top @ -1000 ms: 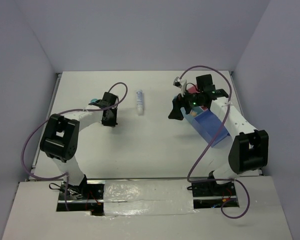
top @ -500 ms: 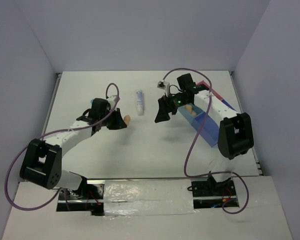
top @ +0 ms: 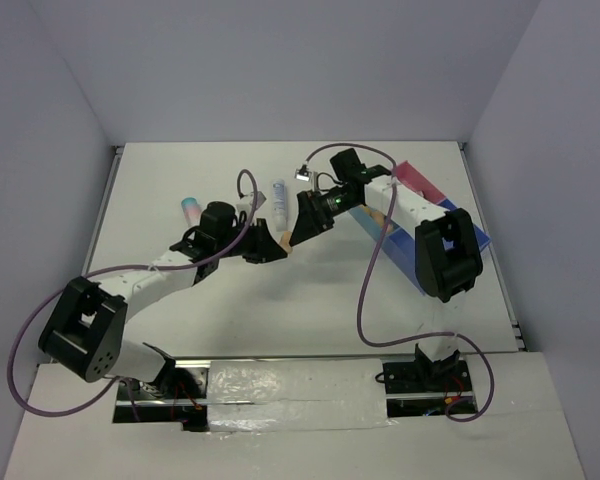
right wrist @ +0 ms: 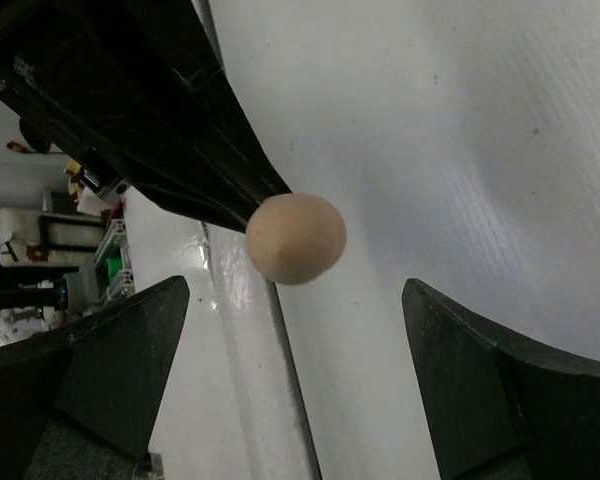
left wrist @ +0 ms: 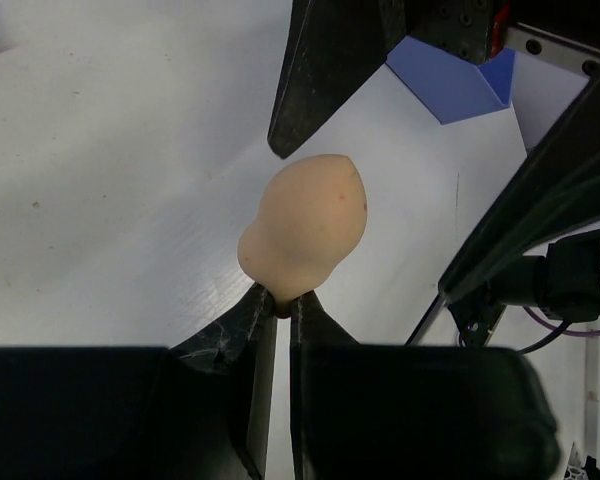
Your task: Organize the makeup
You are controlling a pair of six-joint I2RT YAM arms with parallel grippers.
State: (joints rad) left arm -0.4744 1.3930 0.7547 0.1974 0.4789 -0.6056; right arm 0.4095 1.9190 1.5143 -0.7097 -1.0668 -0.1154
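My left gripper (top: pixel 273 246) is shut on the narrow end of a peach egg-shaped sponge (top: pixel 283 243) and holds it above the table's middle. In the left wrist view the sponge (left wrist: pixel 305 230) sticks out past my left gripper (left wrist: pixel 278 302). My right gripper (top: pixel 302 232) is open and faces the sponge from the right, apart from it. In the right wrist view the sponge (right wrist: pixel 295 237) hangs just ahead of the wide-open right gripper (right wrist: pixel 295 290). A white tube with blue print (top: pixel 278 197) lies just behind them. A pink-white tube with a teal cap (top: pixel 190 208) lies at the left.
The blue and pink divided tray (top: pixel 472 236) lies at the right, partly under my right arm, with what looks like another peach sponge (top: pixel 378 218) in it. Its blue corner (left wrist: pixel 450 85) shows in the left wrist view. Purple cables loop over both arms.
My left gripper has carried the sponge rightward to the table's middle. My right gripper has swung left, away from the tray, and now faces the sponge.
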